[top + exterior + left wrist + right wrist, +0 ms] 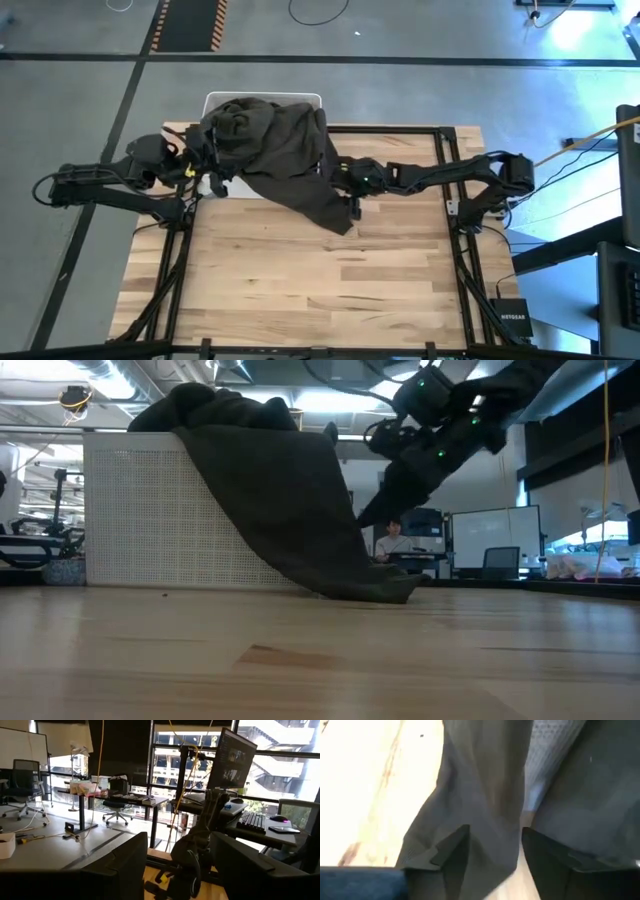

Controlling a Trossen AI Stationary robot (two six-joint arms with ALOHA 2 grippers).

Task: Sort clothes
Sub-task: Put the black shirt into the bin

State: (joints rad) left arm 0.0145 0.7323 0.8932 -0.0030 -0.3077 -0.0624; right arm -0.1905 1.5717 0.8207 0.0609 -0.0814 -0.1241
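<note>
Mostly Draped: One Olive-Grey Garment Over the White Tub

At the far edge of the counter (300, 290) stands a white rectangular tub (150, 510), its side wall pierced with a fine grid of small holes. Heaped over the tub's rim is the large dark olive-grey garment (275, 150), a soft, matte fabric bunched into rounded folds on top. From the tub it spills down the wall in a broad slanting sheet, and its lower end lies crumpled on the counter just beside the tub's base. What else the tub holds cannot be seen under this cloth.

Against that trailing end of the garment, on the side away from the tub's heaped top, is the right gripper (492, 852); its two dark fingers stand apart, with the cloth lying between them and the tub's perforated wall close behind. Whether the fingers press the fabric cannot be told. On the tub's opposite side sits the left gripper (177, 870), raised and facing the room, its fingers apart and holding nothing.

The counter is pale wooden planking with visible grain, framed by black rails. Beyond the tub, the room shows desks, monitors, office chairs, a whiteboard, large windows and a seated person (392, 540).
</note>
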